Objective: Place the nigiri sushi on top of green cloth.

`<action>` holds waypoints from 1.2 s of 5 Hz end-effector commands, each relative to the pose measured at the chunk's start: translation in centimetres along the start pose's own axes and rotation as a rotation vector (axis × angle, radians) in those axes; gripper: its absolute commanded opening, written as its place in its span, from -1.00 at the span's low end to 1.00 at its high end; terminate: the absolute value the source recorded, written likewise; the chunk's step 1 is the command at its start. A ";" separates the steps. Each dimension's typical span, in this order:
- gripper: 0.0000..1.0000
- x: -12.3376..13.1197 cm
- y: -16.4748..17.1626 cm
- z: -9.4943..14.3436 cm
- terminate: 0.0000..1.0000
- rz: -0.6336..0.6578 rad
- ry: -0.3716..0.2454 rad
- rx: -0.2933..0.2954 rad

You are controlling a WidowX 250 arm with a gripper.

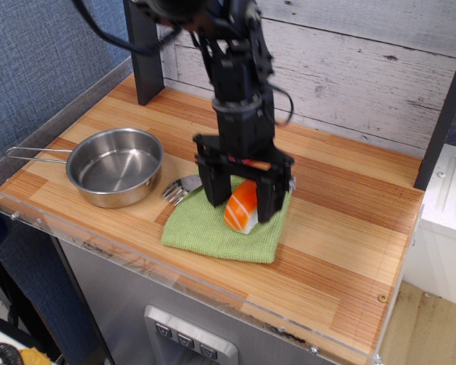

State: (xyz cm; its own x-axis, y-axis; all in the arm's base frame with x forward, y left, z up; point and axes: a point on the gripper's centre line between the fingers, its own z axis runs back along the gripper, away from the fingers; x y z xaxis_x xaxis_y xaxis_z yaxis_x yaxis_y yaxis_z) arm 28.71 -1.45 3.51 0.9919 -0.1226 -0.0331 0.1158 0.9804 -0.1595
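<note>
The nigiri sushi (240,208), orange with white stripes over a white base, rests tilted on the light green cloth (205,230) in the middle of the wooden table. My gripper (242,201) hangs straight down over it, open, with a black finger on each side of the piece. The fingers (213,192) look slightly apart from the sushi. The arm is blurred from motion. The cloth's far edge is hidden behind the gripper.
A round steel pan (115,166) with a wire handle sits to the left. A fork's metal head (181,188) lies between pan and cloth. A dark post (146,61) stands at the back left; a plank wall runs behind. A clear lip edges the table front (213,293).
</note>
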 end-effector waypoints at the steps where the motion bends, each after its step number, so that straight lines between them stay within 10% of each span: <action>1: 1.00 -0.6 0.8 6.8 -1.00 -0.031 -0.185 0.026; 6: 1.00 -1.6 1.1 12.5 -1.00 -0.126 -0.310 0.062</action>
State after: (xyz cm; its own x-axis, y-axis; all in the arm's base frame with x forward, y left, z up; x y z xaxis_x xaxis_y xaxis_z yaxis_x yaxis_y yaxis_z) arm 29.05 0.86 14.65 0.9492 -0.2073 0.2367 0.2366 0.9661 -0.1028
